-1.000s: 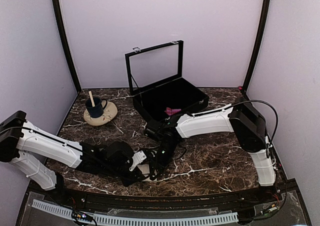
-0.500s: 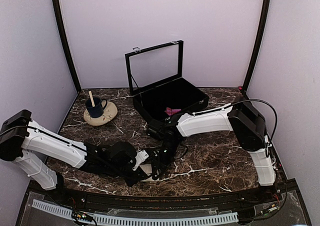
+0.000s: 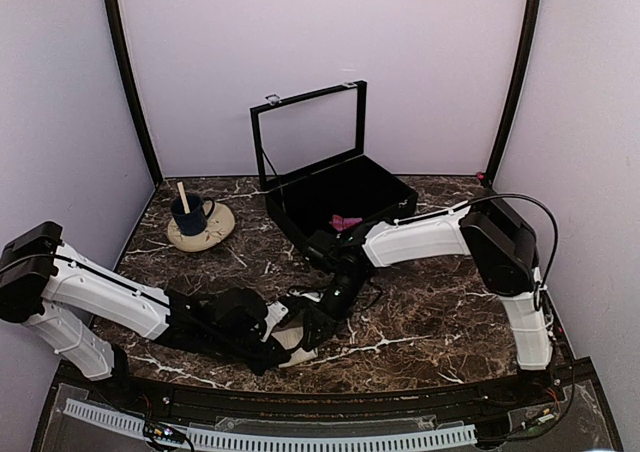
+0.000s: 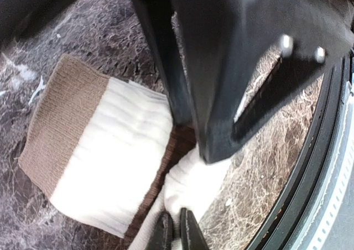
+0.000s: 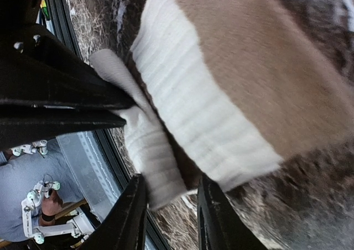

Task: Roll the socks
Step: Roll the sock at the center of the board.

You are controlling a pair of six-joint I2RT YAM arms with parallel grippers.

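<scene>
From above the cream sock [image 3: 297, 338] is almost wholly covered, just a pale scrap showing near the front edge of the desk [image 3: 430, 317], and the pink sock [image 3: 347, 222] is only a sliver inside the open black case [image 3: 292, 224]. My left gripper [image 4: 176, 232] is pressed together on a fold of the cream cloth, while my right gripper [image 5: 170, 206] is spread, straddling that sock's edge close against it. The cup [image 3: 188, 214] on its saucer [image 3: 215, 230] sits well off to the left.
</scene>
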